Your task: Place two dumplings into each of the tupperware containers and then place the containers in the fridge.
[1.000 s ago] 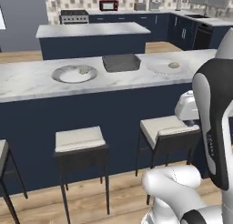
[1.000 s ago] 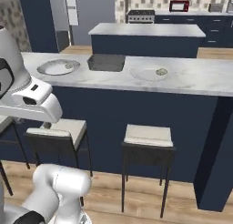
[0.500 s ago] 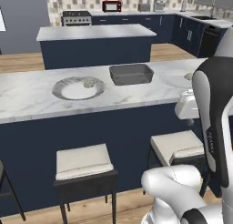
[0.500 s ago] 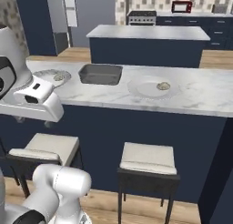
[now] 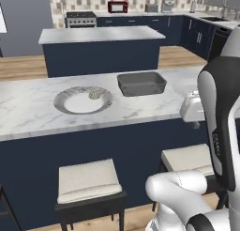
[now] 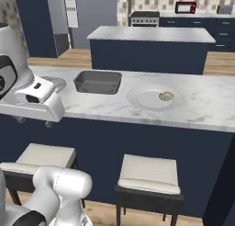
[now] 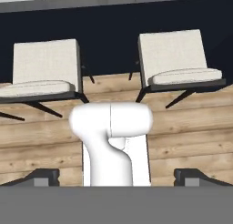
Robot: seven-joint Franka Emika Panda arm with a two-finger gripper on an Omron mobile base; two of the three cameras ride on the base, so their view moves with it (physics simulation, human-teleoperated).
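- Step in hand: approach only, nothing picked up yet. Parked in front of the white marble counter (image 5: pixel 28 108), arm tucked low, not reaching over the top.
- Two-finger claw (image 7: pixel 117 176): spread wide, about as far as it goes, nothing between the tips. Aimed down at the wooden floor (image 7: pixel 182 132) and two pale-cushioned stools (image 7: pixel 45 68).
- Shallow dark-grey square tupperware container (image 5: pixel 141 83): on the counter, roughly mid-way betw. two plates, apart from both. Looks empty as far as the inside shows. Just one such box in sight.
- Round flat grey plate w/ raised rim (image 5: pixel 65 103), left of the box: one small lumpy beige dumpling (image 5: pixel 95 94) near its far edge.
- Second round grey plate (image 6: pixel 142 98), right of the box: another small beige dumpling (image 6: pixel 165 96) on it, toward the right side.
- Tall plain grey-silver fridge (image 6: pixel 94 11), prob. that: far back of the room, beyond the dark-blue kitchen island (image 6: pixel 151 53), well apart from the counter. Doors closed, as far as can be told.
- Next move, judged: lift the hand above counter height, swing over a plate, come down w/ tips either side of a dumpling, close gently, since the piece is small and lumpy and may roll.
- Then carry across to the box and drop in. Zero dumplings in it so far.
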